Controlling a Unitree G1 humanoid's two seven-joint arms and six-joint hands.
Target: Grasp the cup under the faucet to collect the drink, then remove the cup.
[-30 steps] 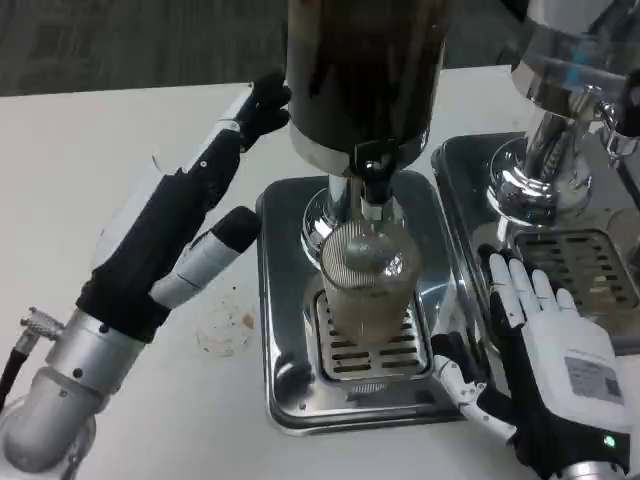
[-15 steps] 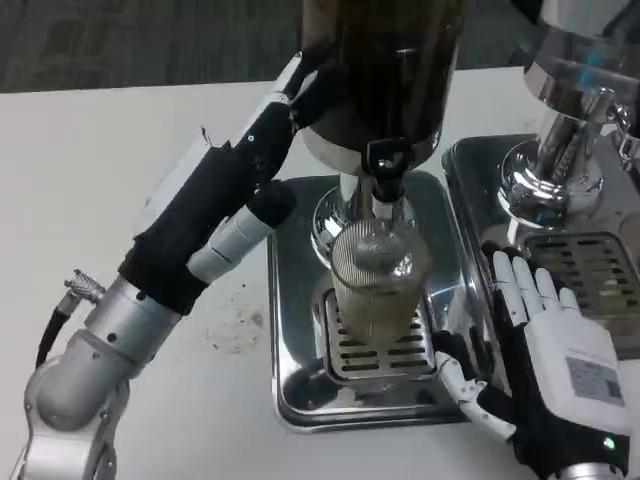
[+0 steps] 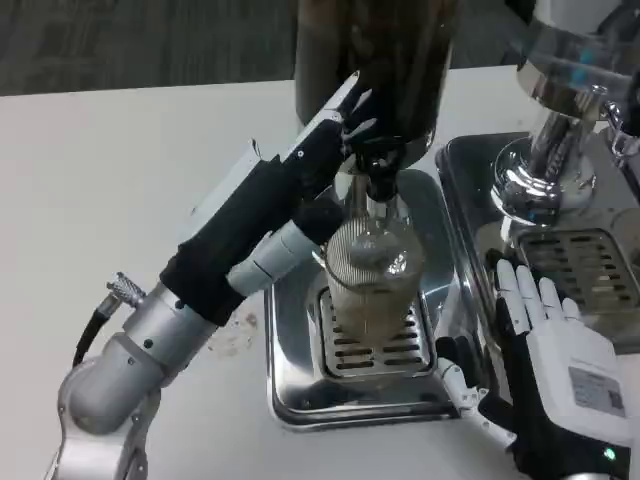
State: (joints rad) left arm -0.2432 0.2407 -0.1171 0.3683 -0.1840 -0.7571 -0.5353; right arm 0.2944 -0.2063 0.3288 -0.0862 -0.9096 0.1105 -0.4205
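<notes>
— Condition and position of the cup (image 3: 371, 285)?

— Clear ribbed glass, part filled with a cloudy pale drink. It stood upright on the slotted grate of the steel drip tray (image 3: 290, 390), directly under the faucet (image 3: 378, 180).

— Room around it?

— Bare tray lay on both sides of it; a second tray (image 3: 470, 160) adjoined toward the surface's right edge.

— Hands?

— The left hand (image 3: 335, 140) was raised against the faucet lever; its grip could not be determined. The right hand (image 3: 545, 340) rested flat at the tray's right rim, fingers spread, holding nothing.
</notes>
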